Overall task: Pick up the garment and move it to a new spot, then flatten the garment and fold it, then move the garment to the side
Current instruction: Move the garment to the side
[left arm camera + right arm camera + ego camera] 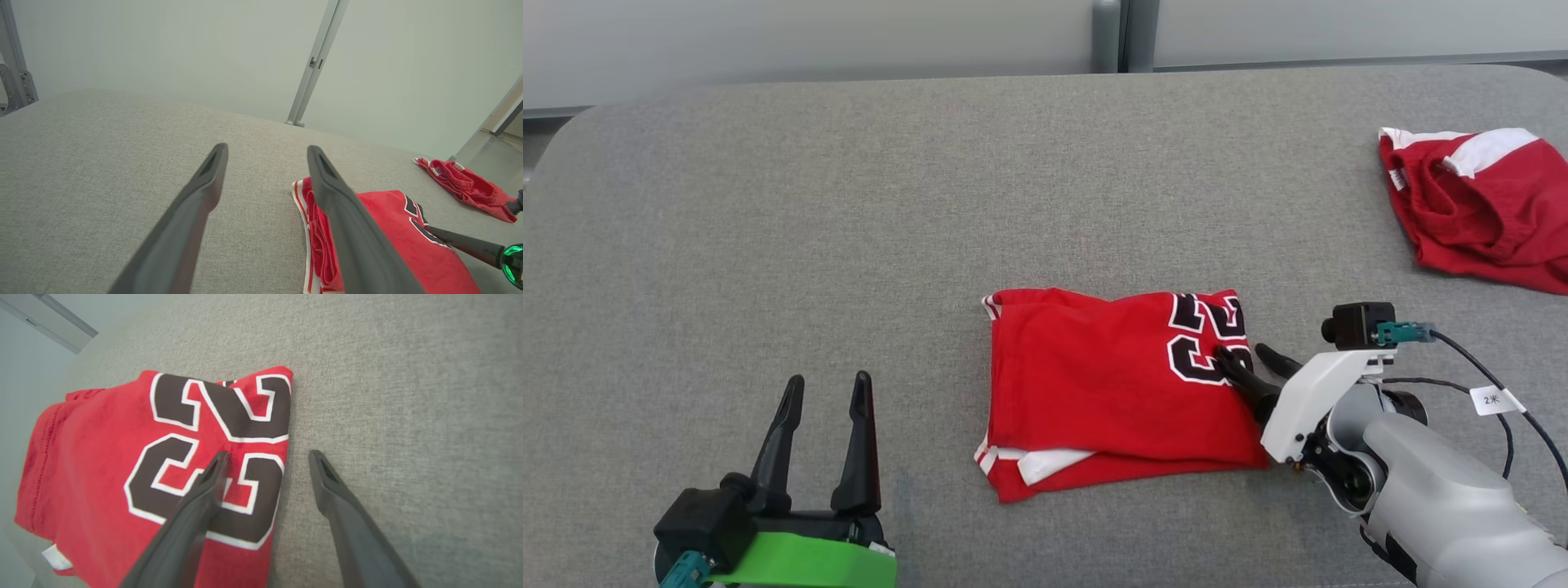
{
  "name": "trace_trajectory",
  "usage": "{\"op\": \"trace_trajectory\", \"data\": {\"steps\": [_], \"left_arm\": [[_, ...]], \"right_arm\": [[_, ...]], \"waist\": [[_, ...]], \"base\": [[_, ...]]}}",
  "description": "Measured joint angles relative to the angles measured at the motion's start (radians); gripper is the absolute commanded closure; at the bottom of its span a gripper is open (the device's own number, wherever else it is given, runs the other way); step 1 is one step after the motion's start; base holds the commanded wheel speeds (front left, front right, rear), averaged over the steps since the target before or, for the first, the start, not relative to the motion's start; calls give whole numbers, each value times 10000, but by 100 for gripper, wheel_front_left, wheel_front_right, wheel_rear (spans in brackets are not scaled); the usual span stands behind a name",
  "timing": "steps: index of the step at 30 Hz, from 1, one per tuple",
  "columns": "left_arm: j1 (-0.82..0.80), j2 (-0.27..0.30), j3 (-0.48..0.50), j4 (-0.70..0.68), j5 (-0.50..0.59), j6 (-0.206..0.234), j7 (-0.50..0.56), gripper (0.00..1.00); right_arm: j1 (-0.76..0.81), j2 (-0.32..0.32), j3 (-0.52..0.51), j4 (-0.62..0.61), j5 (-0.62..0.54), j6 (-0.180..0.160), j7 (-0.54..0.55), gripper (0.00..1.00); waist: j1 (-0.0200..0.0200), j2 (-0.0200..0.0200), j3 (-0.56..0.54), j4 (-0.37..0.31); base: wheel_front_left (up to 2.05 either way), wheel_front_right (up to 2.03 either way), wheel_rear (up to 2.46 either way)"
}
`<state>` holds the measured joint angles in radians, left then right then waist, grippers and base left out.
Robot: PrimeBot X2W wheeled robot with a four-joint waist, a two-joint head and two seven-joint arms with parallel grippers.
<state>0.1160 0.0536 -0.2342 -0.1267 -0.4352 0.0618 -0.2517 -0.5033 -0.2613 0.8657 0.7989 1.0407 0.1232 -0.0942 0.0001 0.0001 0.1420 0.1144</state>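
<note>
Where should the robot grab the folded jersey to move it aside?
Grip the jersey at its right edge by the black numbers, from the right. That edge looks like a clean fold, so layers should lift together, and the open right end effector straddles it.

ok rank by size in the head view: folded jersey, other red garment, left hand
1. folded jersey
2. other red garment and left hand, about alike: frame edge cuts the garment, the hand sits nearer the camera

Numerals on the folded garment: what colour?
Black with white outline, on the red folded garment; clearest in the right wrist view.
</note>
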Motion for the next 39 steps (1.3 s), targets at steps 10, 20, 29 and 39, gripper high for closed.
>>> {"op": "trace_trajectory", "data": {"steps": [10, 20, 29, 39], "left_arm": [[-37, 0, 73, 86, 0, 0, 0, 0], [-161, 0, 134, 138, 100, 0, 0, 0], [-164, -8, 385, 109, 100, 2, 0, 0], [-163, -10, 420, -86, 104, 2, 0, 0]], "right_arm": [[12, 134, 90, -374, 788, 0, 525, 58], [-19, -46, -63, -909, 1087, 0, 364, 100], [-592, -711, -96, -1275, 1060, 0, 203, 100], [-1411, -1919, -240, -1287, 811, 0, 221, 100]], "waist": [[0, 0, 86, 56], [0, 0, 123, -20], [0, 0, 22, -238], [0, 0, -160, -670]], "base": [[0, 0, 0], [0, 0, 0], [0, 0, 0], [0, 0, 0]]}}
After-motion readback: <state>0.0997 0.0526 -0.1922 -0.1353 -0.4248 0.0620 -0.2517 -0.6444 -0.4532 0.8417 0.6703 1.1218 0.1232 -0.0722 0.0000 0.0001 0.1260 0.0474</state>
